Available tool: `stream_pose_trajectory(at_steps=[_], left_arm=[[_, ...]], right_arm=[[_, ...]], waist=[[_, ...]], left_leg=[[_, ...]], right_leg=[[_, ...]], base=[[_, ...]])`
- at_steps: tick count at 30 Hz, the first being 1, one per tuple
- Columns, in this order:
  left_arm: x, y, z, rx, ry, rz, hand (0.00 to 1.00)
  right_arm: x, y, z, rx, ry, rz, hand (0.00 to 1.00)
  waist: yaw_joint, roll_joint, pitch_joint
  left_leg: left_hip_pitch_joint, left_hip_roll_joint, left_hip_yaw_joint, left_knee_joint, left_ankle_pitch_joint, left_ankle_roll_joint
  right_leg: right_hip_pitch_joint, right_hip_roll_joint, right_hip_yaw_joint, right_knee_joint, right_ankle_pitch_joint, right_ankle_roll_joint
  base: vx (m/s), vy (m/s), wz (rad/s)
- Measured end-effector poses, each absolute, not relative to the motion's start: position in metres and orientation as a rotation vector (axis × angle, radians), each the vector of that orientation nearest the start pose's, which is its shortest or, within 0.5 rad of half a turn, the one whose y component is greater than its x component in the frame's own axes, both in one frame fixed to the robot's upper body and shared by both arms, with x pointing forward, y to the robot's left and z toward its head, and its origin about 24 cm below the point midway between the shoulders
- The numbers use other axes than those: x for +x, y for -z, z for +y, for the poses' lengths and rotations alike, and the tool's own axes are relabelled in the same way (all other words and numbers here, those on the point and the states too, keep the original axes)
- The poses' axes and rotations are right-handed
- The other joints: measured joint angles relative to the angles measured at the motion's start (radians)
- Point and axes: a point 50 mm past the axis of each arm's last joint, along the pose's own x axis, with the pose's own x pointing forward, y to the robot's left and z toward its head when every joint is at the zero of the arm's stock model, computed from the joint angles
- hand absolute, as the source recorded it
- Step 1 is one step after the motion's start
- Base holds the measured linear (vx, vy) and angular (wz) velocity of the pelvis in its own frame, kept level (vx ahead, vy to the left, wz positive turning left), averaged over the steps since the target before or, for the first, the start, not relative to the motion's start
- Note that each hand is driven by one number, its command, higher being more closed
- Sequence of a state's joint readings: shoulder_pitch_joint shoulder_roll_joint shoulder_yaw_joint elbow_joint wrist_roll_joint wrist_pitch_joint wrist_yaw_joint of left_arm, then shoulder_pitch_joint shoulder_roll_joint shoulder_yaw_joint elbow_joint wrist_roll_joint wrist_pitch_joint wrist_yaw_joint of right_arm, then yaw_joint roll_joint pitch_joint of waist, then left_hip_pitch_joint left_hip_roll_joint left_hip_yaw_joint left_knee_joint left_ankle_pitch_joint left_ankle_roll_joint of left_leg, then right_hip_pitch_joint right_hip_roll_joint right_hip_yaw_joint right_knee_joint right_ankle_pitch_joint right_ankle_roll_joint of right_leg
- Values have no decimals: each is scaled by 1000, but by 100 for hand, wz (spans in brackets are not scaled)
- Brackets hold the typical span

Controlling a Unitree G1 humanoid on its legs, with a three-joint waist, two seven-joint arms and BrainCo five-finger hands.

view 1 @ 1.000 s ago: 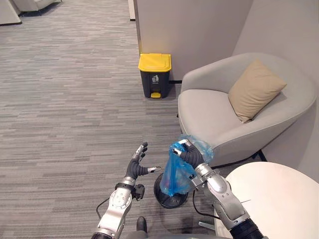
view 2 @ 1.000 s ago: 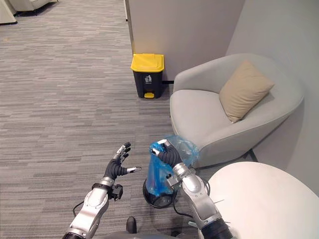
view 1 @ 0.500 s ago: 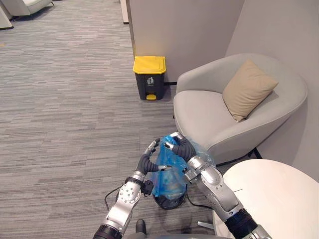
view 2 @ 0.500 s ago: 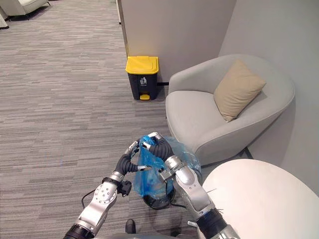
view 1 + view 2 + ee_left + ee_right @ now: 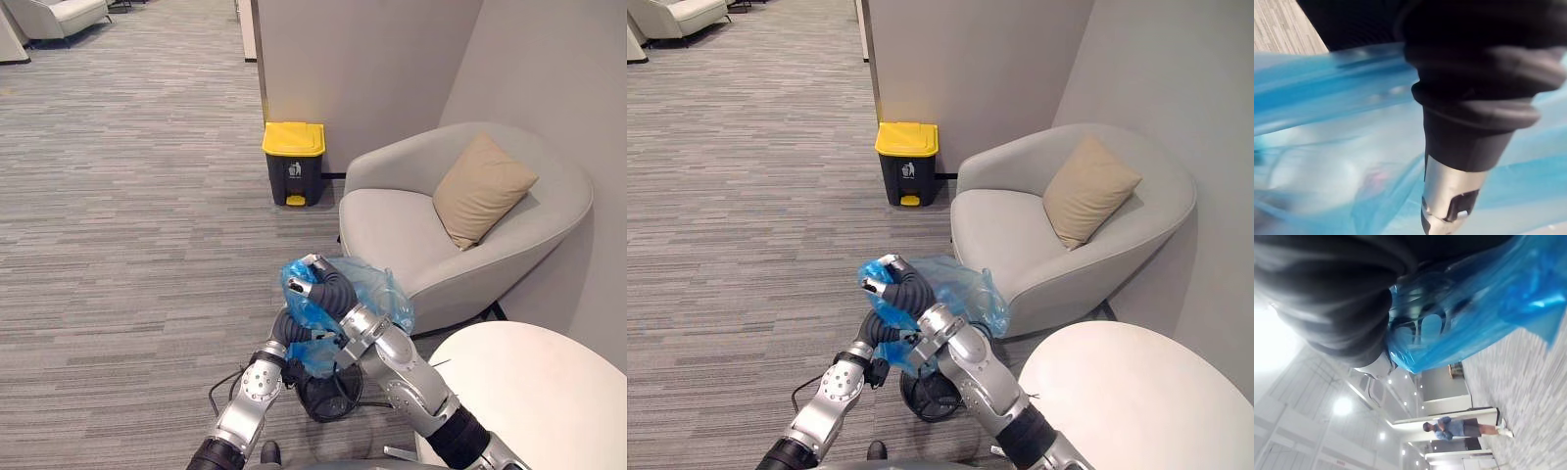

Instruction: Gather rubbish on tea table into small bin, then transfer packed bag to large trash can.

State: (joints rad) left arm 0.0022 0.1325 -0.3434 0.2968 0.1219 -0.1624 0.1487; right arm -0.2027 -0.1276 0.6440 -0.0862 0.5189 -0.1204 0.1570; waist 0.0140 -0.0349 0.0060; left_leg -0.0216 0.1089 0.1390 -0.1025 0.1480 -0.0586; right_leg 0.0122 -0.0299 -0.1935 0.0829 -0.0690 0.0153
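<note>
My right hand (image 5: 328, 286) is curled round the gathered top of a blue plastic bag (image 5: 380, 294) and holds it up above the small black bin (image 5: 333, 397) on the floor. The bag billows out to the right of that hand. My left hand (image 5: 289, 327) is pressed against the bag from below and the left, its fingers hidden behind the film and the right hand. Blue film (image 5: 1327, 147) lies close before the left wrist camera. The large trash can (image 5: 294, 162), dark with a yellow lid, stands shut against the wall further ahead.
A grey armchair (image 5: 411, 220) with a tan cushion (image 5: 480, 191) stands to the right of the bag. The white round table (image 5: 534, 392) is at the lower right. Grey carpet runs to the left. A person (image 5: 1459, 427) stands far off.
The right hand has raised the bag up and leftward, away from the small bin. The left hand has closed in from the left onto the bag. The camera has shifted.
</note>
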Motion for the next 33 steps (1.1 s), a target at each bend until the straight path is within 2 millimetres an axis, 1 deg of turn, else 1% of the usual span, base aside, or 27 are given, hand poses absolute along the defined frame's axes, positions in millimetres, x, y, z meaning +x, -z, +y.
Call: stream_pose_trajectory(at_steps=[3, 8, 14, 20, 21, 24, 30, 33], left_arm=[[237, 16, 104, 288, 211, 107, 0], [236, 16, 102, 284, 216, 106, 0], [241, 14, 94, 297, 237, 92, 0], [251, 5, 88, 304, 252, 50, 0], [253, 3, 86, 306, 250, 40, 100], [257, -2, 81, 309, 254, 18, 100], [264, -4, 80, 296, 243, 16, 100], [264, -4, 81, 286, 241, 19, 100]], right_arm=[[226, -103, -2, 392, -906, -189, 100], [227, -105, 3, 390, -931, -183, 100], [225, -100, 19, 355, -1007, -140, 100], [230, -108, 27, 306, -1041, -165, 100], [231, -108, 30, 292, -1052, -163, 100], [232, -110, 34, 268, -1065, -168, 100], [232, -114, 37, 255, -1071, -178, 100], [232, -115, 38, 251, -1076, -182, 100]], waist=[[1, -2, -2], [0, -6, -4], [2, -6, -4], [3, -7, -5], [3, -7, -5], [5, -6, -5], [3, -5, -5], [4, -5, -5]], left_leg=[[1, 0, -1, 0, 0, -1], [1, 1, -1, 0, 1, -1], [1, 2, -1, 0, 1, -1], [0, 6, -2, 0, 3, -4], [-1, 9, -2, 0, 4, -5], [-3, 14, -3, 3, 7, -10], [-2, 19, -10, 5, 9, -13], [-2, 21, -10, 4, 9, -13]], right_leg=[[0, 0, 0, -1, 0, 0], [0, 0, 0, -1, 1, -1], [2, 3, 0, -15, 8, -1], [2, 9, 0, -17, 10, -3], [3, 11, 0, -18, 11, -5], [5, 16, -2, -19, 14, -9], [10, 22, -6, -19, 15, -11], [10, 24, -6, -19, 16, -12]], base=[[0, 0, 0], [0, 0, 0], [0, 0, 0], [0, 0, 0], [0, 0, 0], [0, 0, 0], [0, 0, 0], [0, 0, 0]])
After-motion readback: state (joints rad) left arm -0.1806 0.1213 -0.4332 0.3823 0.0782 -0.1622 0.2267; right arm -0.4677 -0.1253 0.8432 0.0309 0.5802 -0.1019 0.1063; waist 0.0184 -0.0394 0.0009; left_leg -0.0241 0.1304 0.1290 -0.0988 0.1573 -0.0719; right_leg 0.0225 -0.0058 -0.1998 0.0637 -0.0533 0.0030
